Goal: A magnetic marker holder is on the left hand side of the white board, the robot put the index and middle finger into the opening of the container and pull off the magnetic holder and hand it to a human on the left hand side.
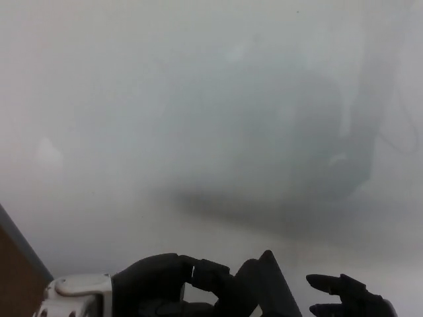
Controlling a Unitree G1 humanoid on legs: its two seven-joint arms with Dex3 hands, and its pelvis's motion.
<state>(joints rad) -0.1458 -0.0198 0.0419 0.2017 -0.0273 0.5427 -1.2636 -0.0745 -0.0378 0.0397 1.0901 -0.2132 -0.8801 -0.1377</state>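
Observation:
The whiteboard (211,119) fills the head view. At the bottom edge my left hand (165,287) is shut on the black magnetic marker holder (261,290), which is tilted with one corner pointing up and mostly cut off by the frame. Its fingers (208,272) hook into the holder. The white wrist (73,297) shows at bottom left. My right hand (347,298) sits at the lower right, open, fingers spread and pointing left, holding nothing.
The board's grey frame edge (23,254) runs diagonally at the lower left, with a brown surface (13,284) beyond it. Dim reflections and a soft shadow lie across the board's surface.

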